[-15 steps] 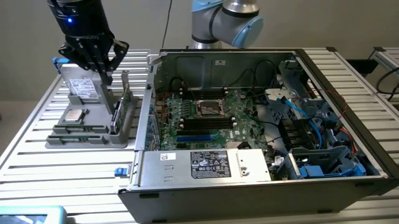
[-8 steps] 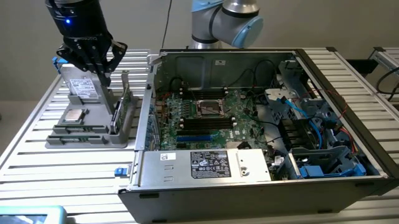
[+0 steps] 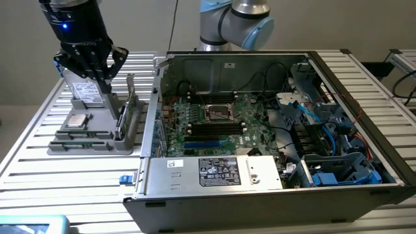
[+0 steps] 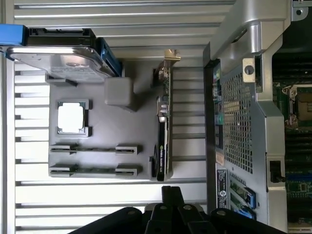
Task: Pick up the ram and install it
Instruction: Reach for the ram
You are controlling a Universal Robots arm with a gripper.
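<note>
Clenched, empty gripper (image 4: 168,192) above tray (image 4: 122,127) near end; ram (image 4: 92,170) near end: probably light, stiff, fragile; best pinched by long edges.

An open computer case (image 3: 260,204) exposing its green motherboard (image 3: 215,122) sits on a slatted metal tabletop (image 3: 65,180), beside a grey holder tray (image 3: 91,149) carrying a square silver processor chip (image 3: 77,120).

Slatted aluminium table (image 3: 78,175) before a plain grey-beige wall (image 3: 325,24), in even light.
</note>
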